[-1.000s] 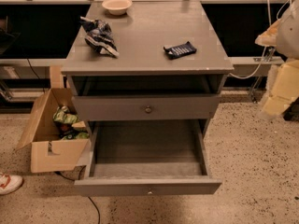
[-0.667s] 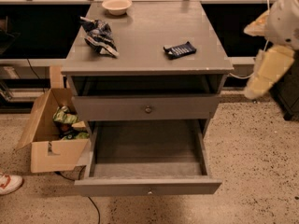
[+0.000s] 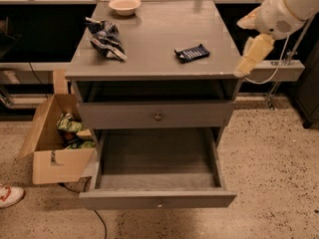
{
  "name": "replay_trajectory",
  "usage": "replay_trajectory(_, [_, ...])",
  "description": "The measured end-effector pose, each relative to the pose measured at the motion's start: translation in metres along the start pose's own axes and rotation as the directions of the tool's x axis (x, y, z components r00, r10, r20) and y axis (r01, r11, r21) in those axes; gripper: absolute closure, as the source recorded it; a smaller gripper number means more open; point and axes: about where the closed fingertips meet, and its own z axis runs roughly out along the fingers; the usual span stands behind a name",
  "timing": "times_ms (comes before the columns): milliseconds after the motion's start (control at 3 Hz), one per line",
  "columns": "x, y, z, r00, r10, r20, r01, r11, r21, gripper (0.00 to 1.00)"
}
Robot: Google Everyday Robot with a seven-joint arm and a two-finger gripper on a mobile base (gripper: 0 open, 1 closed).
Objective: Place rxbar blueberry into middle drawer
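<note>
The rxbar blueberry (image 3: 192, 53), a dark navy bar with pale lettering, lies flat on the right half of the grey cabinet top (image 3: 154, 44). The middle drawer (image 3: 157, 199) is pulled out below, its long tray empty, its narrow front panel carrying a tiny knob. My gripper (image 3: 251, 56) hangs from the pale arm at the upper right, over the cabinet's right edge, to the right of the bar and apart from it. It holds nothing that I can see.
A blue-and-white snack bag (image 3: 105, 38) and a pale bowl (image 3: 124, 5) sit on the cabinet top at left and back. A closed drawer with a round knob (image 3: 158, 116) is above the open one. An open cardboard box (image 3: 55, 143) with snacks stands at the left. A shoe (image 3: 9, 195) is at the lower left.
My arm and gripper have swung in from the right edge toward the cabinet's right side. The bar, bag and drawers have not moved.
</note>
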Motion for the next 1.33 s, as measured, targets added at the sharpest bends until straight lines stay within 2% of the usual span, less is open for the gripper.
replay_trajectory(333, [-0.009,-0.050,0.059,0.994,0.032,0.109,-0.030,0.9992,-0.027,0.00])
replay_trajectory(667, [-0.009,-0.050,0.059,0.994,0.032,0.109,-0.030,0.9992,-0.027,0.00])
replay_trajectory(1000, [-0.012,-0.067,0.080,0.984,0.020,0.179,-0.019,0.9998,-0.006,0.00])
replay_trajectory(1333, [-0.015,-0.095,0.105,0.967,0.055,0.248,-0.071,0.9959,0.056,0.00])
